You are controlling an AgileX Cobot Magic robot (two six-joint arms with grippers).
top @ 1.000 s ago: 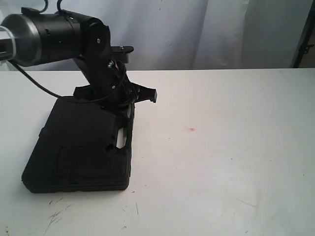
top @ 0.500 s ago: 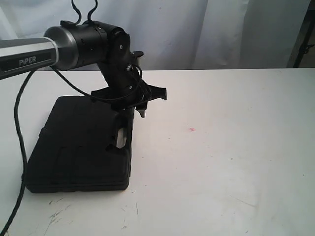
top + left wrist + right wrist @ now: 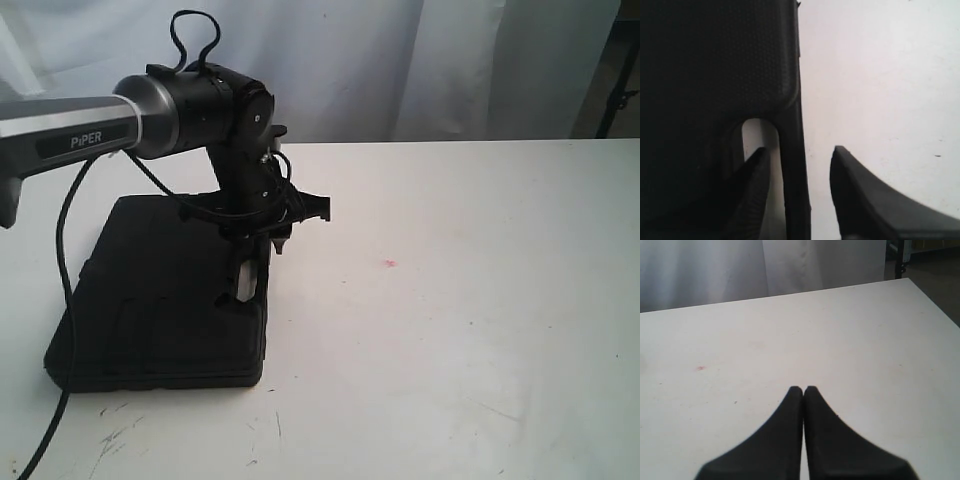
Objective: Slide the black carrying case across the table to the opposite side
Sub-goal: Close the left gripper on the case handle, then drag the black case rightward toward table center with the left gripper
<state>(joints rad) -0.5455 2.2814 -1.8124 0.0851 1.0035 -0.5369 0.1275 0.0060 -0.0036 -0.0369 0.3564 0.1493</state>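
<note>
the black carrying case (image 3: pixel 160 300) lies flat at the bench's (image 3: pixel 450 330) 8 o'clock. the left fingers (image 3: pixel 855 195) stand apart astride its handle bar (image 3: pixel 792 165), one in the slot, likely to drag it toward 3 o'clock. the right fingers (image 3: pixel 785 440) are pressed together, idle.

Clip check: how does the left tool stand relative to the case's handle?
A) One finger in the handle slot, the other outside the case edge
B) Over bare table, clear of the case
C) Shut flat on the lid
A: in the left wrist view the left tool straddles the handle bar of the black case, with one finger in the slot, the other over the table, and gaps on both sides.
</note>
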